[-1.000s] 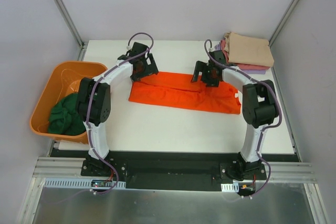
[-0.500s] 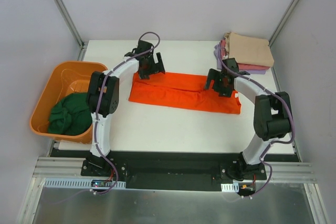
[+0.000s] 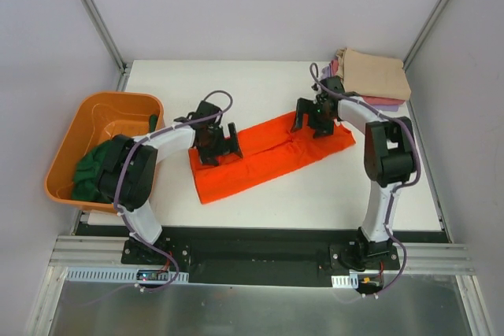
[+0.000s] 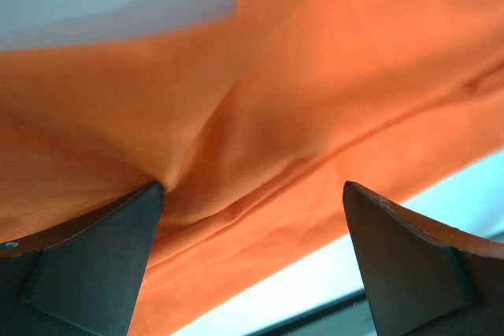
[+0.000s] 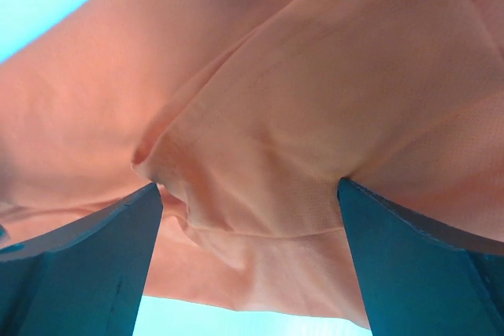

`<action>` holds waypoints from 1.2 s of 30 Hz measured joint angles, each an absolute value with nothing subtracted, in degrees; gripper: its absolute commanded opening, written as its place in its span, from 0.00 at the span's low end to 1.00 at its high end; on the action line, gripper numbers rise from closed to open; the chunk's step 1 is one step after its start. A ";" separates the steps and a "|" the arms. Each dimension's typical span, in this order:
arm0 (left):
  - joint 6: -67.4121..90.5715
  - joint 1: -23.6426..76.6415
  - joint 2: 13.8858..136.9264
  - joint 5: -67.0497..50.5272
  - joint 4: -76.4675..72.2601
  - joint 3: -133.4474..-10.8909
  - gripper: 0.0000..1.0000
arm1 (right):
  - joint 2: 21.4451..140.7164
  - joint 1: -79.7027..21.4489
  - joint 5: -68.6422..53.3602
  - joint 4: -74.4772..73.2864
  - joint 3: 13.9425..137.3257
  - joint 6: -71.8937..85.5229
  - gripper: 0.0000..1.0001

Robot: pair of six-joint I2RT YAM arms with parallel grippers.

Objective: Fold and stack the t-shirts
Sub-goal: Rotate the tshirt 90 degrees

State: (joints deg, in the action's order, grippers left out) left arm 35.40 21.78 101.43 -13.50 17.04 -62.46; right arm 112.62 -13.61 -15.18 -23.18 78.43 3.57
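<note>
L gripper [image 3: 216,144]: jaws spread wide, nothing pinched. Tips are down on the orange tee [image 3: 272,155], on its near-left part. In the L wrist view, orange cloth fills the gap btw the two fingers [image 4: 87,265], w/ a small pucker right at the left-hand tip.

R gripper [image 3: 313,120]: also spread wide, holding nothing. It sits over the tee's far-right end. In the R wrist view, loose folds bunch up btw its fingers [image 5: 87,265].

Orange tee is folded into a long strip, flat on the white worktop [image 3: 276,210]. It lies on a slant, from near-left of centre up twd the right edge.

Orange tub [image 3: 118,104] sits on the worktop's left edge, w/ the dark green tee [image 3: 98,171] bundled in its near end.

Far-right corner holds a folded stack: tan tee [image 3: 378,74] on top, w/ pink-red tee [image 3: 337,63] & lavender tee [image 3: 384,105] edges showing under it. The stack is near the R gripper.
</note>
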 measured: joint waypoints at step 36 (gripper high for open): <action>40.16 30.79 79.92 -10.50 20.69 -51.46 0.99 | 107.87 -27.90 -15.62 -36.49 94.52 -8.12 0.96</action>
State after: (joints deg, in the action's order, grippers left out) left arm 40.16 30.79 79.92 -10.50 20.69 -51.46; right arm 107.87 -27.90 -15.62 -36.49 94.52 -8.12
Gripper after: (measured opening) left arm 0.990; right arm 0.960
